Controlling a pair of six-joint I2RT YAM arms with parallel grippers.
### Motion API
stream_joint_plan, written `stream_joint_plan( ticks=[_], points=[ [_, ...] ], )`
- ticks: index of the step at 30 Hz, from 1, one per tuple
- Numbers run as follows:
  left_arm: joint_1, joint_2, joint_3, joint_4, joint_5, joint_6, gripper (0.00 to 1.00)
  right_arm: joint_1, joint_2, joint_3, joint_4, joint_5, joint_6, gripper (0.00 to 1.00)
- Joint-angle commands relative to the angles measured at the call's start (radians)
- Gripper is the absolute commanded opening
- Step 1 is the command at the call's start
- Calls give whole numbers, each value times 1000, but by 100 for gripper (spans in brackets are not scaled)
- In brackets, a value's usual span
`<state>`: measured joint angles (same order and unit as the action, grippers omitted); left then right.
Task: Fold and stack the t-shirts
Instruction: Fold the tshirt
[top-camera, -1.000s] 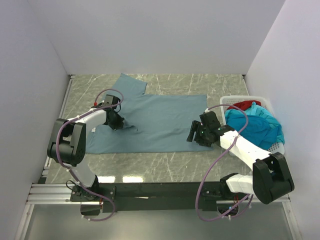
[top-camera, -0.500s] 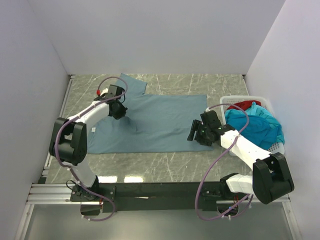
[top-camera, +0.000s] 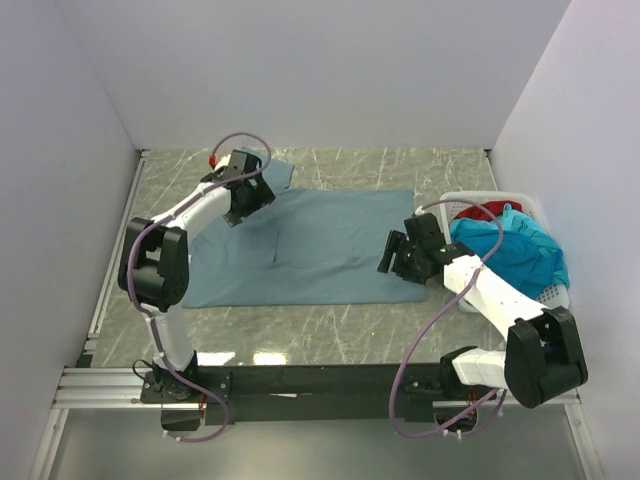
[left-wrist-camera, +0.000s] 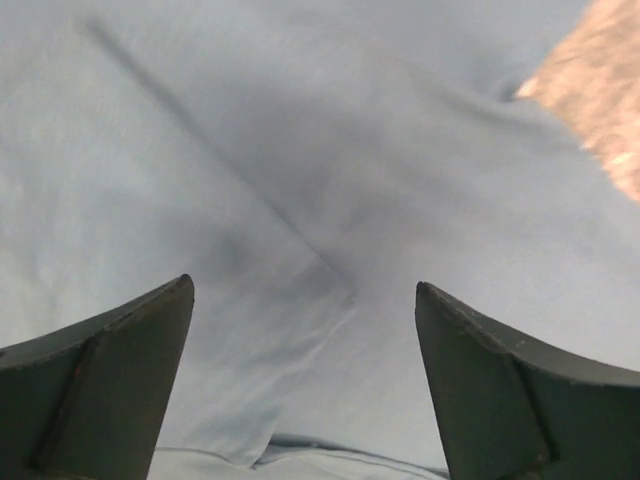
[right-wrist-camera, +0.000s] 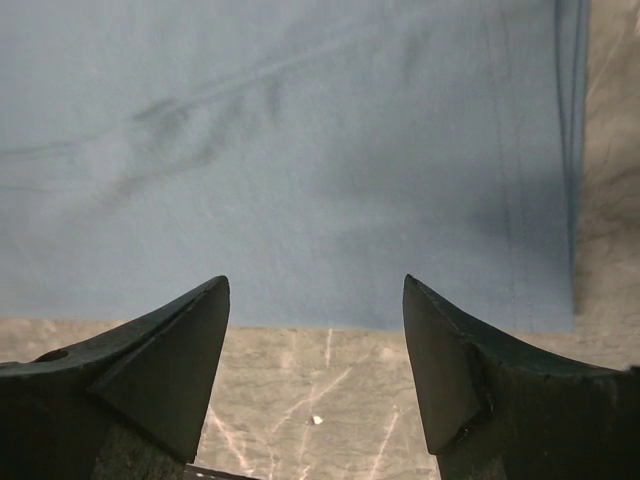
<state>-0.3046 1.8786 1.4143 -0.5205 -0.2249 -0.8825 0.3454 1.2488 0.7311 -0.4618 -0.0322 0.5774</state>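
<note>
Right wrist view: my right gripper (right-wrist-camera: 315, 280) has its fingers spread wide with nothing between them. Bare marble table (right-wrist-camera: 330, 370) shows on the near side of the tips, and the edge of the grey-blue t-shirt (right-wrist-camera: 300, 130) crosses between them. The cloth runs flat ahead, with its stitched hem off past the right finger. My left gripper (left-wrist-camera: 302, 285) is spread and empty too, over creased grey-blue cloth. Behind my right fingers, back past the wrist, the turquoise t-shirt (top-camera: 515, 250) and red t-shirt (top-camera: 488, 211) lie heaped in the white basket (top-camera: 556, 296).
</note>
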Motion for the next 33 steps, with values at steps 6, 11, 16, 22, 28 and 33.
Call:
stream_joint_plan(
  ticks=[6, 11, 16, 22, 28, 33],
  points=[
    [27, 112, 335, 40, -45, 135, 99, -26, 70, 191, 14, 86, -33, 77],
    [76, 325, 657, -9, -50, 241, 100, -42, 173, 355, 3, 140, -53, 81],
    [131, 545, 917, 106, -28, 387, 99, -71, 267, 484, -14, 155, -71, 84],
    [139, 611, 980, 105, -22, 416, 100, -85, 342, 522, -17, 131, -91, 85],
    [139, 381, 626, 166, -28, 318, 100, -85, 376, 466, 21, 35, -90, 85],
    [137, 193, 437, 157, -37, 277, 99, -66, 353, 401, 40, -11, -99, 85]
  ],
)
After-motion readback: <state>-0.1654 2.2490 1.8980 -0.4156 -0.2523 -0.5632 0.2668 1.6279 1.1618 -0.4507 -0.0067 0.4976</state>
